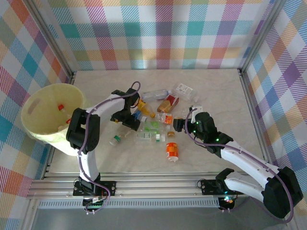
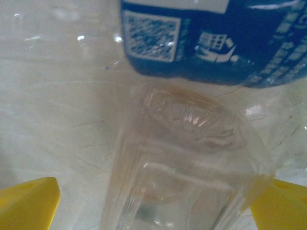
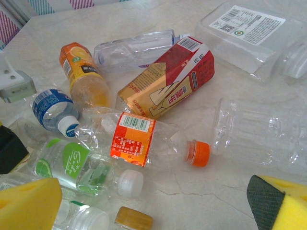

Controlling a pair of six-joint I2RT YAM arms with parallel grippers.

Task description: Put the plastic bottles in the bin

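The plastic bottles [image 1: 156, 120] lie in a loose heap at mid-table. The bin [image 1: 33, 125] stands at the left edge, with a red-capped bottle [image 1: 61, 108] inside. My left gripper [image 1: 127, 120] is down at the heap's left side. In its wrist view it [image 2: 153, 211] is open, with a clear bottle [image 2: 187, 163] lying between the yellow fingertips [image 2: 29, 203] and a blue-labelled bottle [image 2: 216, 38] just beyond. My right gripper [image 3: 156, 206] is open over bare table, with nothing between its pads. Just ahead of it lies an orange-labelled bottle [image 3: 134, 139] with an orange cap.
A red-and-gold bottle [image 3: 168, 86], an orange juice bottle [image 3: 81, 76], a green-labelled bottle [image 3: 72, 165] and clear bottles [image 3: 259, 132] crowd the middle. One orange bottle [image 1: 171, 151] lies alone nearer the front. Checked walls enclose the table on three sides.
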